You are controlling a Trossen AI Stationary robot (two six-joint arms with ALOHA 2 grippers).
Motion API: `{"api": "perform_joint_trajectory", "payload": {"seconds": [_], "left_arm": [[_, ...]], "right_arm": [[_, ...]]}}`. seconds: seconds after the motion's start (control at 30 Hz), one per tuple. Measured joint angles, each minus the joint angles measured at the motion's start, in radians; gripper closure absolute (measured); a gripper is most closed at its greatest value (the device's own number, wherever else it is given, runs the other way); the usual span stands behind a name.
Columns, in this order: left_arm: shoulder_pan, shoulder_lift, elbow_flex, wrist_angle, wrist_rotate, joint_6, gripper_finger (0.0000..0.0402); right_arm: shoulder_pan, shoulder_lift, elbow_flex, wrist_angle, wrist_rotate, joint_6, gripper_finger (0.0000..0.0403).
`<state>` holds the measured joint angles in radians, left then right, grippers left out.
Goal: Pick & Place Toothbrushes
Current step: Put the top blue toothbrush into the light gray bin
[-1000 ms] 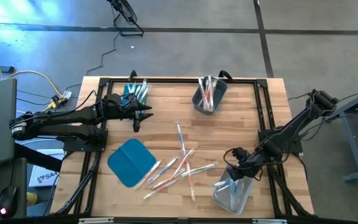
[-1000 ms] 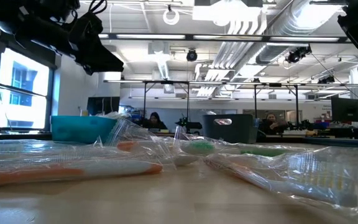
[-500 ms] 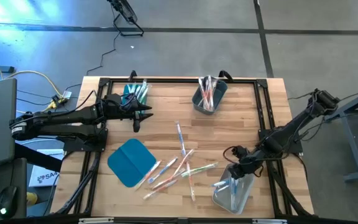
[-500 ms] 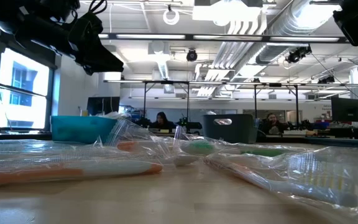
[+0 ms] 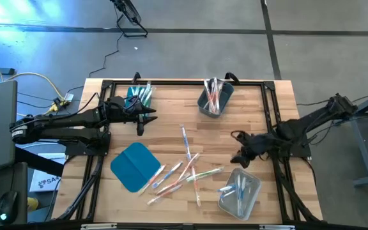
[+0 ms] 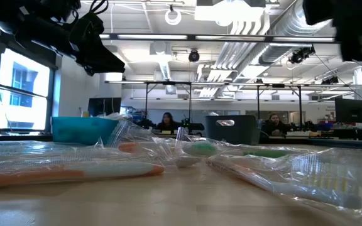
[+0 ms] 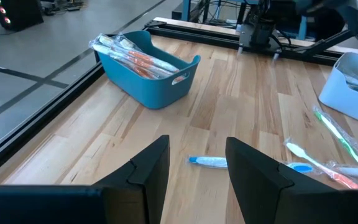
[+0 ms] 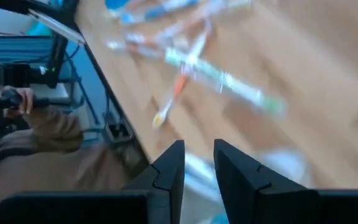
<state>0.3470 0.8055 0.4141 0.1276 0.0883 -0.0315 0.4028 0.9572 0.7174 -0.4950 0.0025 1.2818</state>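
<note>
Though blurred from overhead, right tool [image 8: 197, 163] at wrist: narrow gap, empty.

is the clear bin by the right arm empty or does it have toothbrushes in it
Not empty. In the high view the clear bin near the table's front right corner holds a few toothbrushes, with blue parts showing through.

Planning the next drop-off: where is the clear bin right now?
In the high view the clear bin sits at the table's near right corner, just right of the loose toothbrushes, with the right hand just beyond its far edge.
</note>
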Motion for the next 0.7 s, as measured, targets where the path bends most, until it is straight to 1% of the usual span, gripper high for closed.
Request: {"api": "perform_joint_trajectory", "payload": {"seconds": [0.13,0.23,0.47,0.63,0.7], "left_arm": [[0.0,0.0,0.0,-0.001,0.0,0.0,0.0248],[0.0,0.0,0.0,-0.001,0.0,0.0,0.0248],[0.0,0.0,0.0,-0.001,0.0,0.0,0.0248],[0.0,0.0,0.0,-0.001,0.0,0.0,0.0248],[0.0,0.0,0.0,-0.001,0.0,0.0,0.0248]], "right_arm": [[-0.116,-0.031,0.0,0.015,-0.003,-0.228,0.0326],[-0.213,-0.044,0.0,0.033,-0.012,-0.353,0.0329],[-0.415,-0.036,0.0,0.175,-0.179,-0.663,0.0335],[-0.522,-0.026,0.001,0.248,-0.243,-0.857,0.0335],[-0.561,-0.021,0.001,0.246,-0.248,-0.907,0.0335]]}}
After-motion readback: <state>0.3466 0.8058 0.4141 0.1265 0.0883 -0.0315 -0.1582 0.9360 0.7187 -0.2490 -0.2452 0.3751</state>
